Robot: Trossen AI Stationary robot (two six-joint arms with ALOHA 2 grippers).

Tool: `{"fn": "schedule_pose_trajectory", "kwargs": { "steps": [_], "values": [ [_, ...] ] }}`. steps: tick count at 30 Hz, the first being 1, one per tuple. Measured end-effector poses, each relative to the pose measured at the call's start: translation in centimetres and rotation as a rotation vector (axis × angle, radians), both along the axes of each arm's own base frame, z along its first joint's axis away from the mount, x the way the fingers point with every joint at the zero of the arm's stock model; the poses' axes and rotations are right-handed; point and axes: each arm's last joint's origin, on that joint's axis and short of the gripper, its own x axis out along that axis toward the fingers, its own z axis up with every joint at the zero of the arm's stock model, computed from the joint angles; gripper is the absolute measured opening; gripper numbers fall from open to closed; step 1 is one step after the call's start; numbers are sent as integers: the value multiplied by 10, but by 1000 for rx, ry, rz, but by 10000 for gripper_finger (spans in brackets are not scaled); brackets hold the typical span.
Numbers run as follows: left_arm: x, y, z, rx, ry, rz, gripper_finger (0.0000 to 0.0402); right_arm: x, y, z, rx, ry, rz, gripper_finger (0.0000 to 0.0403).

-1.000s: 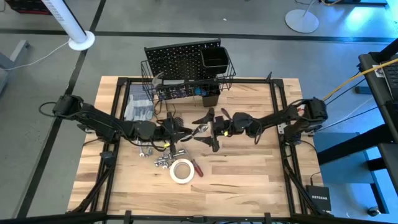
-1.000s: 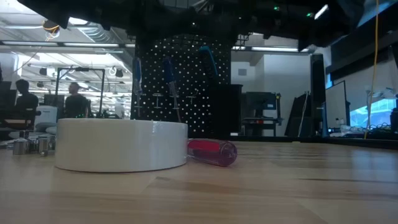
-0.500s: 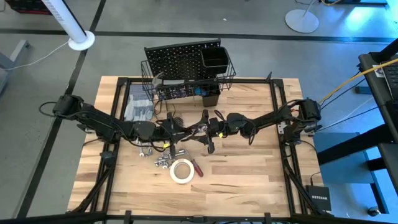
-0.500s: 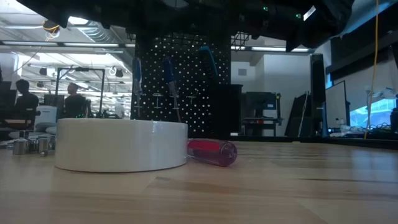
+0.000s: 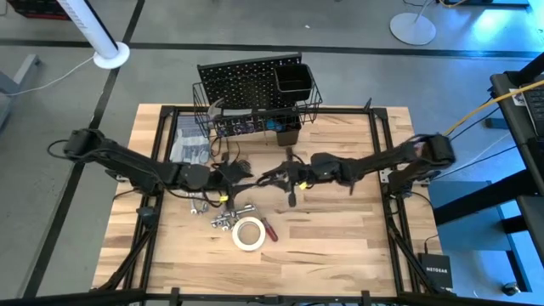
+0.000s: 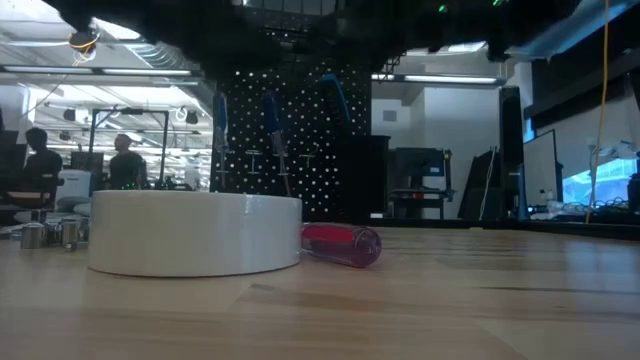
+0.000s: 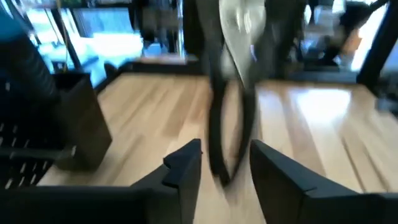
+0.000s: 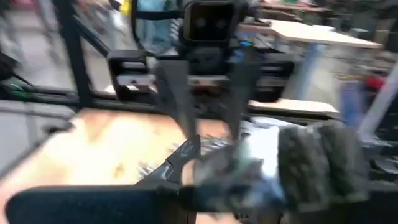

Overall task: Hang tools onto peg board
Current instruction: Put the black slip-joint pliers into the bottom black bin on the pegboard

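Note:
A pair of pliers (image 5: 270, 176) with a silver head and dark handles hangs in the air between my two grippers, above the table's middle. My right gripper (image 5: 286, 177) comes from the right and is shut on the pliers. My left gripper (image 7: 227, 168) faces it from the left. It is open, with a finger on either side of the pliers' handles (image 7: 227, 137). The black peg board (image 5: 238, 81) stands at the far edge and several tools hang on it (image 6: 270, 115). My right gripper holds the pliers at the silver head end (image 7: 241, 28), pinched between its two fingers, coming level from the table's right side. The pliers are lifted clear of the table. Their handles point toward my left gripper.
A white tape roll (image 5: 248, 234), a red-handled screwdriver (image 5: 269, 229) and small metal tools (image 5: 225, 219) lie near the table's middle front. Grey gloves (image 5: 189, 144) lie at the far left. A wire basket with a black cup (image 5: 293, 81) hangs on the board.
My right gripper has stayed about where it was and its fingers have closed in on the pliers' head. My left gripper's fingers have parted from the handles. The pliers have stayed in the air between the two.

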Motion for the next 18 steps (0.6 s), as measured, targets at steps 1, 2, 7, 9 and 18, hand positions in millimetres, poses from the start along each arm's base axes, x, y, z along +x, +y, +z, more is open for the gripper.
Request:
{"fn": "schedule_pose_trajectory", "kwargs": {
  "steps": [1, 2, 7, 9, 18],
  "values": [
    [-5, 1, 1, 0, 31, -1, 136, -6, 1, 6, -19, 19, -29, 103],
    [-10, 1, 1, -4, 61, 1, 139, -11, 1, 11, -37, 43, -57, 103],
    [-27, 4, 0, -35, 166, 33, 142, -36, -3, 28, -95, 141, -203, 103],
    [-29, 2, -5, -43, 184, 34, 142, -43, -6, 32, -111, 159, -273, 103],
    [-40, -3, -32, -82, 135, 25, 143, -88, -15, 7, -64, 28, -462, 103]
  ]
}}
